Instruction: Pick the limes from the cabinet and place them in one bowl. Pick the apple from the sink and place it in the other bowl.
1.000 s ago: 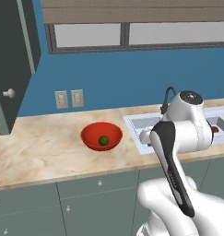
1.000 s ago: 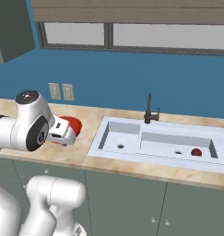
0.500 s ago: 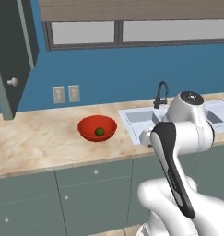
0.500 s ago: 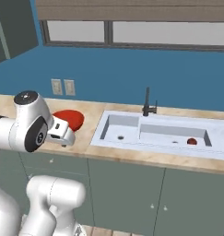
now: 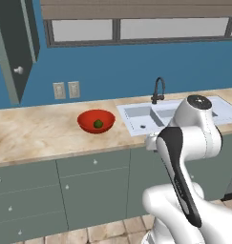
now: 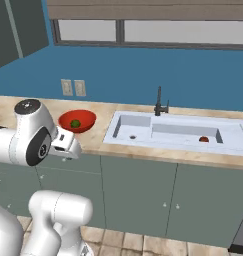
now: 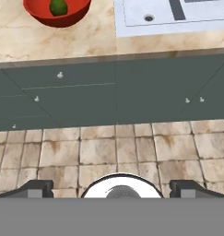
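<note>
One lime (image 5: 98, 124) lies inside the red bowl (image 5: 89, 116) on the counter, left of the sink (image 5: 136, 116). From the right, the bowl (image 6: 83, 117) with the lime (image 6: 75, 123) stands behind my hand (image 6: 63, 142). The hand hangs in front of the counter edge. A red apple (image 6: 204, 139) rests in the sink's right basin (image 6: 183, 132). My gripper (image 7: 112, 189) is open and holds nothing, pointing down at the floor before the drawers. The cabinet (image 5: 17, 47) hangs open at the upper left. The other bowl is out of view.
A black faucet (image 5: 158, 90) rises behind the sink. Grey-green drawers and doors (image 7: 113, 92) run under the counter, with tiled floor (image 7: 113, 152) in front. Wall outlets (image 5: 66, 89) sit above the counter. The open cabinet door (image 5: 19, 69) juts out over the counter's left end.
The whole picture has shifted: the base has backed away from the counter, so bowl and sink look smaller and the floor shows. The lime stays in the bowl.
</note>
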Controlling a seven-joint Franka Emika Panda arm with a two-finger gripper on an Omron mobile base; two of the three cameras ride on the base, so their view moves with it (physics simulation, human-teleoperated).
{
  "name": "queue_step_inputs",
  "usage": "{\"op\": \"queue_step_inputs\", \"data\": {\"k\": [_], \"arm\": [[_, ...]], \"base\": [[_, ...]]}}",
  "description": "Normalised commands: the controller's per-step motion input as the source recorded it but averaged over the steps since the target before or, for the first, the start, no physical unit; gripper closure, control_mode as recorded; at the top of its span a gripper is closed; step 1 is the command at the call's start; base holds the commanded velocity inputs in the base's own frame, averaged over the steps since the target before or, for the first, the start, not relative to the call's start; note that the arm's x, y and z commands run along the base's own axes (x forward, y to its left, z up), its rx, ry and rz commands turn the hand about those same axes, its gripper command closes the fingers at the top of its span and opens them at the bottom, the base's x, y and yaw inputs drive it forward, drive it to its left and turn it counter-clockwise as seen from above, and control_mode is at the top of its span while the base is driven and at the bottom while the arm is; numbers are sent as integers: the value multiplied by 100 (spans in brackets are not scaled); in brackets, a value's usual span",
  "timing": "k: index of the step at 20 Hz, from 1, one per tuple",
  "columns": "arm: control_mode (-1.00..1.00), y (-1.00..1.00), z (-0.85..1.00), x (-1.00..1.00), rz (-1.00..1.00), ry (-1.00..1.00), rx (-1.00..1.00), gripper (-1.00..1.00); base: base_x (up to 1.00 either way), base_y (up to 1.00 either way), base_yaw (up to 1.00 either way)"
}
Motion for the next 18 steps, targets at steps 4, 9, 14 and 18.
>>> {"op": "queue_step_inputs", "data": {"k": [4,9,14,18], "arm": [[100,0,0,0,0,0,0,-100],[100,0,0,0,0,0,0,-100],[100,0,0,0,0,0,0,-100],[100,0,0,0,0,0,0,-100]], "base": [[-28,31,-1],[-5,56,0],[-1,58,0],[0,56,0]]}}
